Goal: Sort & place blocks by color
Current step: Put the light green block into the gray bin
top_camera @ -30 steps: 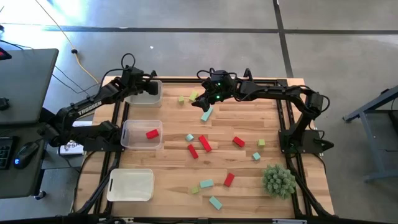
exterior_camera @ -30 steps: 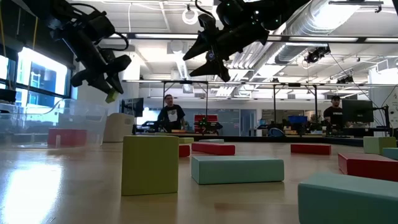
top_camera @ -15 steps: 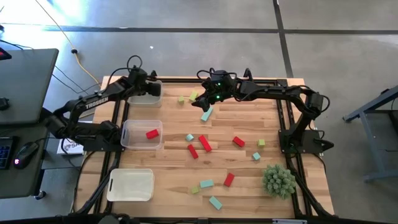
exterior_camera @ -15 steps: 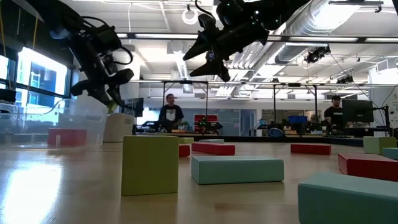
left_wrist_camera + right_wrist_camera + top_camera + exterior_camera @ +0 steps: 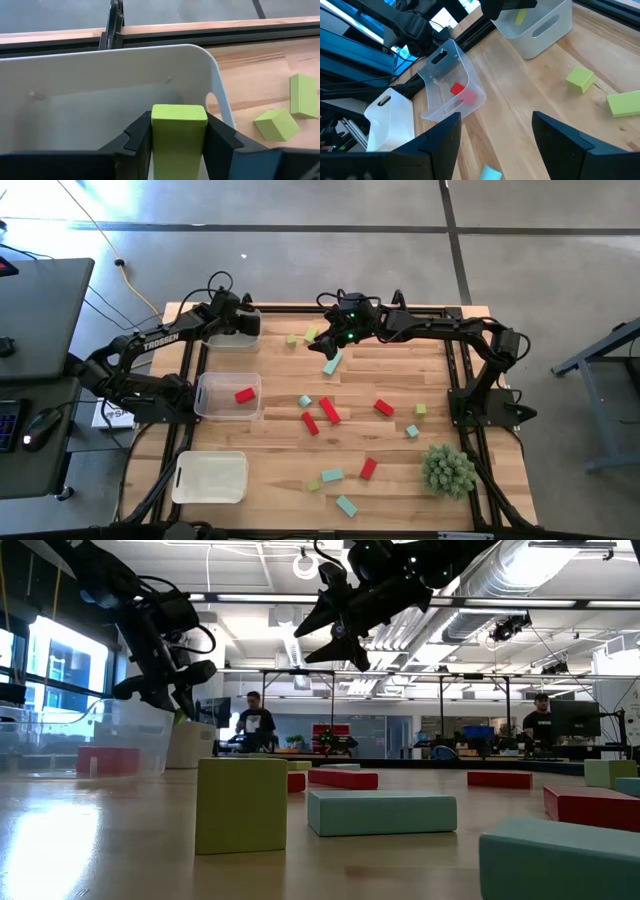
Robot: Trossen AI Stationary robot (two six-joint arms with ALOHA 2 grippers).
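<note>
A yellow-green block (image 5: 179,132) was held clamped between the left gripper's (image 5: 179,150) fingers above the far bin (image 5: 220,95). It was judged light, rigid and smooth, best pinched on flat opposite faces. The right gripper's (image 5: 496,145) fingers were held apart over the desk (image 5: 400,380).

Three bins (image 5: 222,395), five red blocks (image 5: 329,410), five teal blocks (image 5: 332,363), five yellow-green blocks (image 5: 421,410), one plant ball (image 5: 447,469).

Bright, even light throughout. Overhead view: glare patch on grey concrete floor (image 5: 90,205) at top left. Table-level view: backlit window (image 5: 60,665) blown out; near yellow-green cube (image 5: 241,804) soft, arms silhouetted dark. Wrist views sharp, shadows faint.
</note>
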